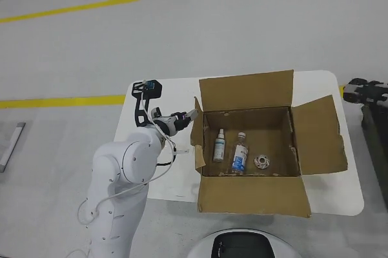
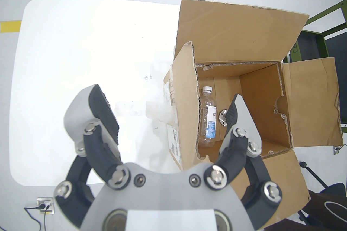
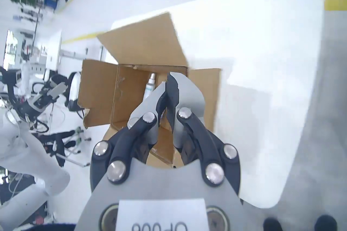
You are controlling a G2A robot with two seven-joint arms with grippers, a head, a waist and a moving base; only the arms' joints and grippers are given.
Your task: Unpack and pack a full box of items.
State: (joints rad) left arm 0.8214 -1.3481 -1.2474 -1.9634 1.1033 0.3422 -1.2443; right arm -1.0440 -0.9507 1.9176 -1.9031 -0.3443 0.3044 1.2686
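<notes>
Top view: one cardboard box (image 1: 252, 193) stood open on a white table (image 1: 181, 184), three flaps folded out, one side flap upright, and some edges torn.

Contents, lying on the box floor:
- Spray bottle (image 1: 219, 145), slim, white, on its side. Probably light and stiff. Best taken across the body, below the nozzle.
- Clear bottle (image 1: 239, 158), just beside it, labelled and capped. The thin plastic would likely be smooth and would give under a hard squeeze, so grip it at the labelled middle. Whether it held liquid could not be told.
- Small round metal part (image 1: 263, 161), a little apart from both bottles. Likely hard, heavy for its size and low to the floor. Pinch across the rim.

Grippers:
- Left gripper (image 2: 166, 92) hung over the table beside the box's upright side flap, fingers spread wide, holding nothing.
- Right gripper (image 3: 168, 81) was off to the right of the box, fingers pressed together, with nothing between them.
</notes>
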